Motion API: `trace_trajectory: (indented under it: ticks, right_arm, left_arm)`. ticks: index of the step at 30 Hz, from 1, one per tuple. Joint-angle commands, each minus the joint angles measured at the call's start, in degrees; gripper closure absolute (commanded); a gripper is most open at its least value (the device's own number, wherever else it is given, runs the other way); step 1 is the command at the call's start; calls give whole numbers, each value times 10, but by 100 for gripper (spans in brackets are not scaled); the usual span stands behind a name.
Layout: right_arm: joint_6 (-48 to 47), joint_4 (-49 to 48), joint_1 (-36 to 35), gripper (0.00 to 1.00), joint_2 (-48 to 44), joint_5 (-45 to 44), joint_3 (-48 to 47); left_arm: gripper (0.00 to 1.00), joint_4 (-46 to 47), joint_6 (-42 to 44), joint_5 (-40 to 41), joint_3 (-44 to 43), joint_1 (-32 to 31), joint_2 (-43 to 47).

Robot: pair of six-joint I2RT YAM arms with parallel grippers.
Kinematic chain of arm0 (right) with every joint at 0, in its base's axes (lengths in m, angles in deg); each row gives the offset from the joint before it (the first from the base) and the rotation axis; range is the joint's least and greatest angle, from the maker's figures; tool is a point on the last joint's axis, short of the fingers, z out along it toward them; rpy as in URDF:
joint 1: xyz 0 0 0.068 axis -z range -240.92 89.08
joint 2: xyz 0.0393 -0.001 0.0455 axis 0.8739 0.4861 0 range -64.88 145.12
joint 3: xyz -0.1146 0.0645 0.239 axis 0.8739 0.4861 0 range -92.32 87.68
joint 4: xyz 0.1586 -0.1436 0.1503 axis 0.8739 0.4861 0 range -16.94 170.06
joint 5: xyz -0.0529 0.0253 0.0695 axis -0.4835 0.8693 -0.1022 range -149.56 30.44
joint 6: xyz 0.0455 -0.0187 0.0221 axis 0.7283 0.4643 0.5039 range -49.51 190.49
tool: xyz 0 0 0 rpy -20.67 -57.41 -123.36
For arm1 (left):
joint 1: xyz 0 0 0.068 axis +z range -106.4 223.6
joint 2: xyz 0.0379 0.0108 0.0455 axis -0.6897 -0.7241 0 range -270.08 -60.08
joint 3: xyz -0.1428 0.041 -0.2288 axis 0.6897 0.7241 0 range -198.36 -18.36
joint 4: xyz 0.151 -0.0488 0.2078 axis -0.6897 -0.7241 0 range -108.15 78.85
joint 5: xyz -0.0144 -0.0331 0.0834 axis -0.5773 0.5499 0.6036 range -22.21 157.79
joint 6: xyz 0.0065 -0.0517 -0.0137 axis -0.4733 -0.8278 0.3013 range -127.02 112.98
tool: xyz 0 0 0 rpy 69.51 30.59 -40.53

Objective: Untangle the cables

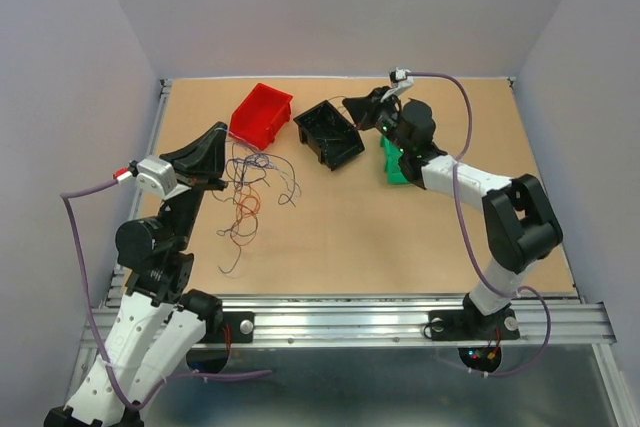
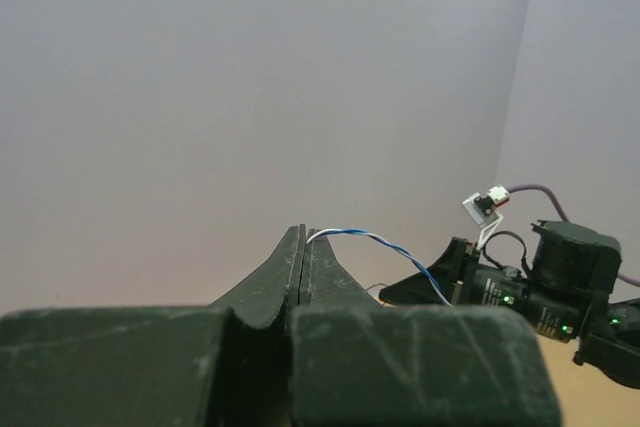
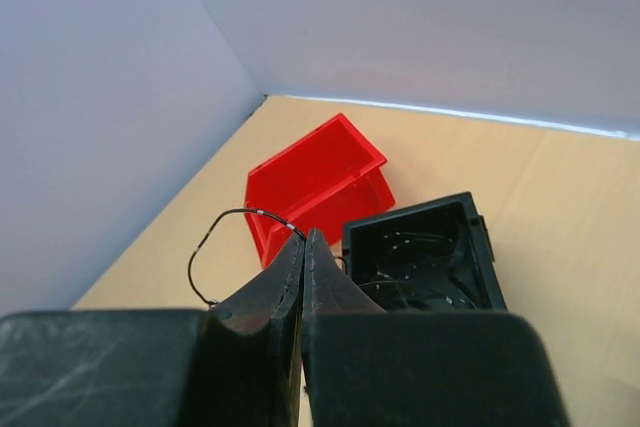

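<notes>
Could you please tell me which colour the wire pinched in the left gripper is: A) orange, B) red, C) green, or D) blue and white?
D: the left wrist view shows the shut left gripper pinching a blue-and-white wire that arcs off to the right.

Red bin (image 1: 262, 113), black bin (image 1: 330, 133) and cables (image 1: 250, 187) crowd the left; nearer table (image 1: 400, 247) lies open.

L gripper (image 2: 303, 235), R gripper (image 3: 303, 238): closed
</notes>
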Motion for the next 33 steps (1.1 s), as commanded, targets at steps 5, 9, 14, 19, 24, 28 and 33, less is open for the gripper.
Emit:
trace_trajectory:
  ticks: [5, 9, 14, 19, 24, 28, 33]
  right_arm:
    - [85, -146, 1, 99, 86, 32, -86]
    - [116, -188, 1, 99, 150, 13, -109]
    - [165, -207, 3, 99, 192, -23, -114]
    - [238, -219, 15, 99, 204, -122, -60]
    - [269, -218, 29, 99, 211, -178, -25]
    - [246, -217, 29, 99, 212, -205, -10]
    - [212, -218, 29, 99, 221, -198, -2]
  left_arm:
    - [100, 51, 11, -2, 8, 0, 14]
    - [100, 53, 11, 0, 9, 1, 14]
    - [100, 53, 12, 0, 9, 1, 14]
    - [100, 53, 11, 0, 10, 0, 14]
    - [100, 53, 11, 0, 9, 0, 14]
    - [100, 53, 10, 1, 9, 1, 12]
    - [100, 53, 11, -2, 8, 0, 6]
